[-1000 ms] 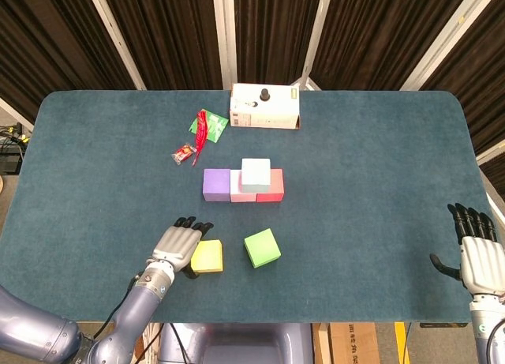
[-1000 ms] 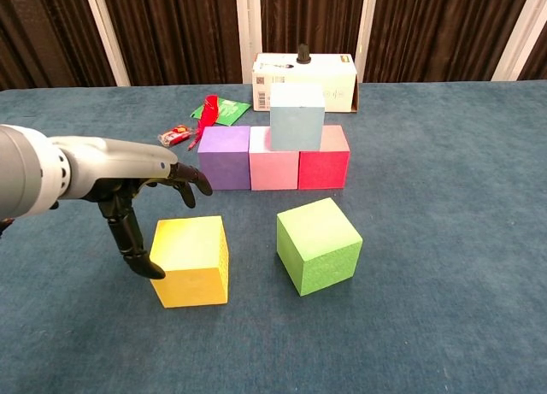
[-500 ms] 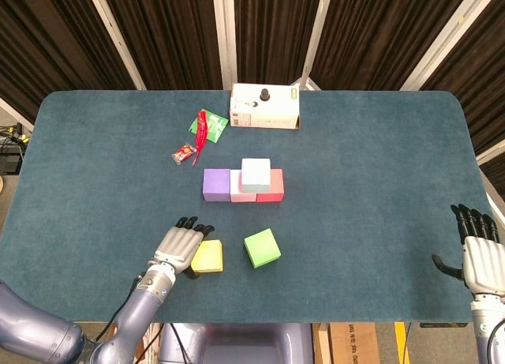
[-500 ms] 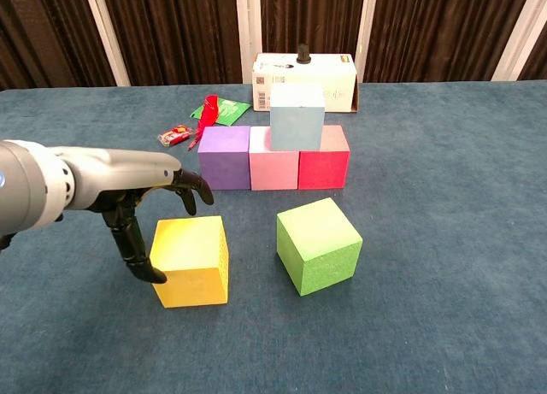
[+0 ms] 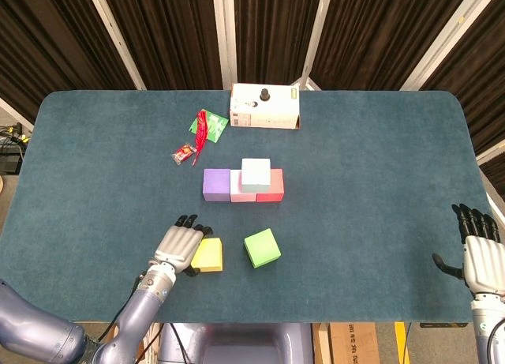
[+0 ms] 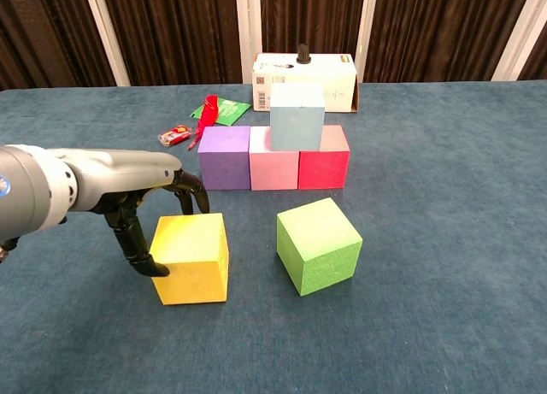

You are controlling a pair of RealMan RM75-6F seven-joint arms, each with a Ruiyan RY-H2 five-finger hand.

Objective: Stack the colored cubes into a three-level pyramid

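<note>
The left hand (image 5: 178, 246) perhaps touches the half-covered yellow cube (image 5: 210, 256).

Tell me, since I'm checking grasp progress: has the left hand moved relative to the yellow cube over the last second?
Yes. In the chest view the left hand has closed in on the yellow cube, its fingers now at the cube's left and back edges.

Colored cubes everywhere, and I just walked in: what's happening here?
The robot is building a pyramid. The purple cube, pink cube and red cube form the base, with a light blue cube on top. The left hand reaches around the yellow cube; the green cube waits. The right hand rests open.
</note>
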